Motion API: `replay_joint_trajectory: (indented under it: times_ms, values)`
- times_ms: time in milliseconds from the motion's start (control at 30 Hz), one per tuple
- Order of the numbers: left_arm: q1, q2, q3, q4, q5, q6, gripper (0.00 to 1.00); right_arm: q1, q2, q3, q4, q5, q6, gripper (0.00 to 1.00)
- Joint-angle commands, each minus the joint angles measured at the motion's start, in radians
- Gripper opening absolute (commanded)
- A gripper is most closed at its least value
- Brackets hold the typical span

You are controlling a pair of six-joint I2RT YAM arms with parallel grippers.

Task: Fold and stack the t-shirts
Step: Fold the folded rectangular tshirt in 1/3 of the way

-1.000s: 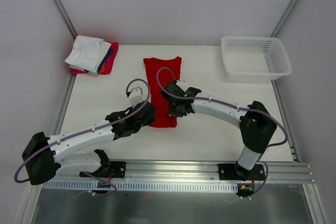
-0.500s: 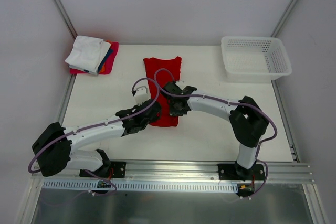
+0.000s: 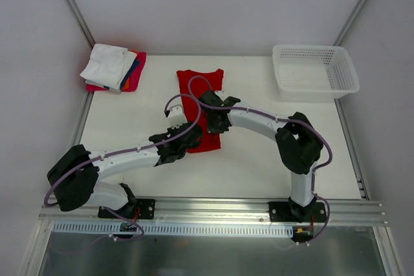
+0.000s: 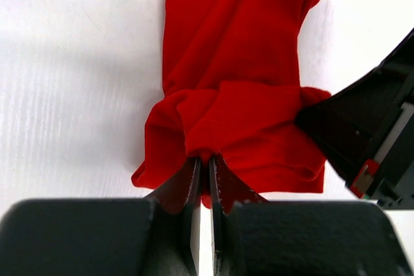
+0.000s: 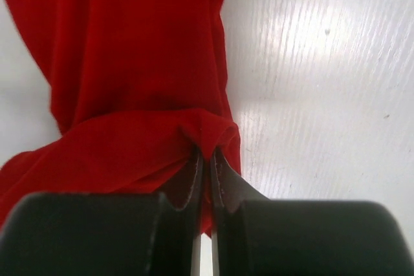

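Near the middle of the table (image 3: 259,166), the left gripper (image 4: 204,165) is clamped on the near hem of the red t-shirt (image 3: 202,83) at its 7 o'clock corner. The right gripper (image 5: 206,158) pinches the 5 o'clock corner, and the hem is bunched over itself. The shirt stretches away toward 12. Farther back, the stack of folded shirts (image 3: 113,69) sits at 10 o'clock and the white mesh basket (image 3: 315,72) at 2.

The table (image 3: 259,159) is lit brightly and evenly from above; only soft shadows are cast on it. Glare is seen there in the right wrist view. The left gripper (image 4: 206,159) and right gripper (image 5: 208,154) are blurred up close, while the red t-shirt (image 4: 239,50) is shown sharp.
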Motion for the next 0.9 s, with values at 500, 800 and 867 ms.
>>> replay_joint_trajectory:
  times_ms: [500,800,867]
  values:
    - [0.096,0.032,0.028,0.127,-0.110,0.125,0.00,-0.075,0.111,0.220,-0.118,0.064,-0.088,0.00]
    - [0.174,0.152,0.043,0.238,0.016,0.200,0.52,-0.137,0.166,0.269,-0.117,0.063,-0.111,0.01]
    - [0.185,0.161,0.035,0.265,0.057,0.209,0.99,-0.141,0.166,0.266,-0.117,0.063,-0.114,0.25]
